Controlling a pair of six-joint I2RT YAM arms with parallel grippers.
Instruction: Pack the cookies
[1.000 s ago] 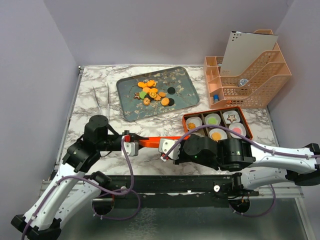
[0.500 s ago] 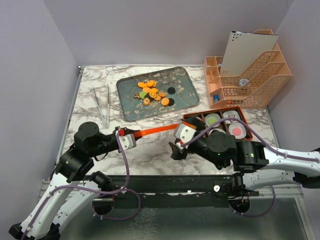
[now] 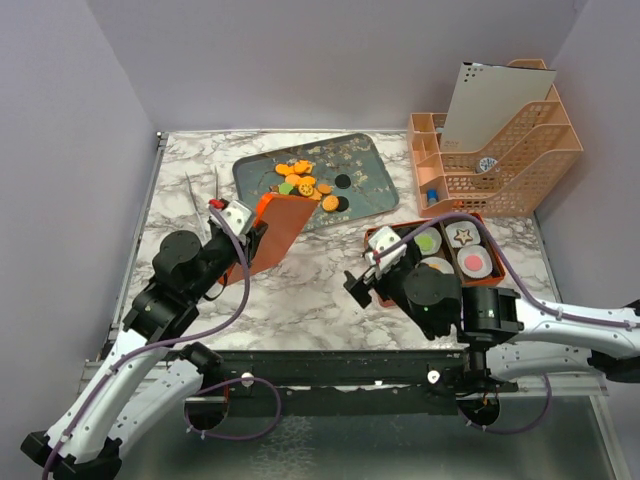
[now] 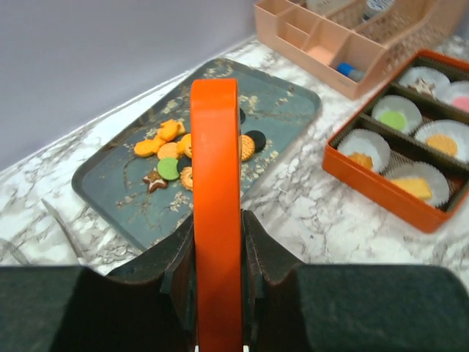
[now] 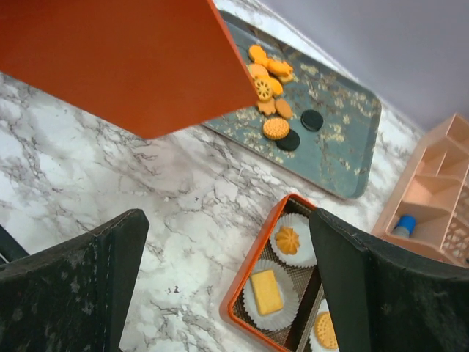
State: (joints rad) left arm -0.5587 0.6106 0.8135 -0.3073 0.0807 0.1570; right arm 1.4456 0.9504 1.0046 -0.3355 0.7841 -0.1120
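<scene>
**Box cups filled, lid not yet on**
The left gripper [image 4: 217, 242] pinches the flat, glossy orange lid [image 4: 216, 183] edge-on; the right gripper [image 5: 229, 220] is spread wide and empty. Each frilled paper cup [image 4: 374, 139] in the orange box [image 4: 374, 192] holds one biscuit. The remaining cookies [image 3: 305, 187], mostly round and orange, are heaped on the patterned tray [image 3: 370, 190].

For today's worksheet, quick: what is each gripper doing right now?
Left gripper: shut on the orange panel.
Right gripper: open, holding nothing.
</scene>
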